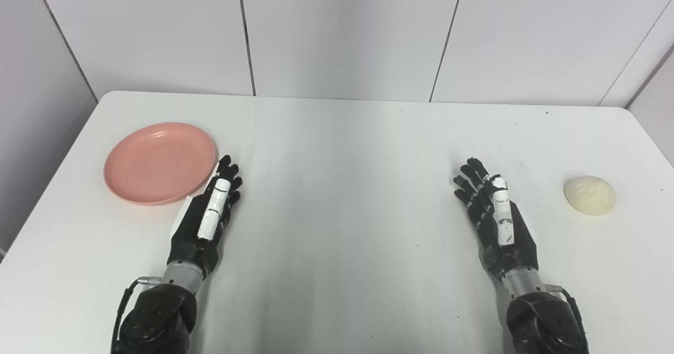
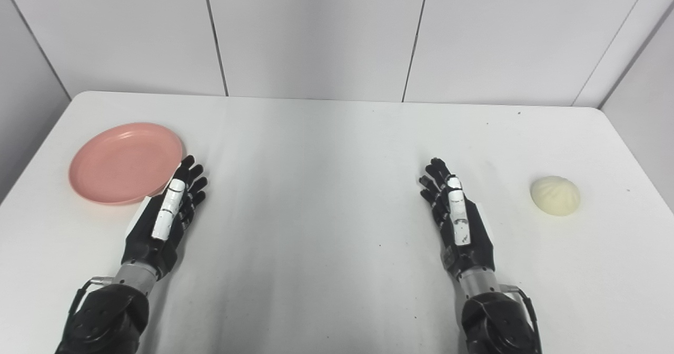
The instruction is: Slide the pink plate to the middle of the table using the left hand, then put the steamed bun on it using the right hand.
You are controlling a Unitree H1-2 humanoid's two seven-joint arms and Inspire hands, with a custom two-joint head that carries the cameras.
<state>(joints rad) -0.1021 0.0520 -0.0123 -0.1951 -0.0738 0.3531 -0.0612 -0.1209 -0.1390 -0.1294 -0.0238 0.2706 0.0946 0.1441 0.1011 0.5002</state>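
An empty pink plate (image 1: 160, 162) lies on the white table (image 1: 342, 148) at the left. A pale steamed bun (image 1: 590, 195) sits at the right side. My left hand (image 1: 209, 216) is open with fingers stretched out, just right of the plate's near rim, close to the rim; I cannot tell if it touches. My right hand (image 1: 495, 216) is open, edge-on above the table, well left of the bun and apart from it. Both hands are empty.
Grey wall panels (image 1: 342, 32) rise behind the table's far edge. Bare table surface lies between the two hands. The table's left and right edges are near the plate and the bun.
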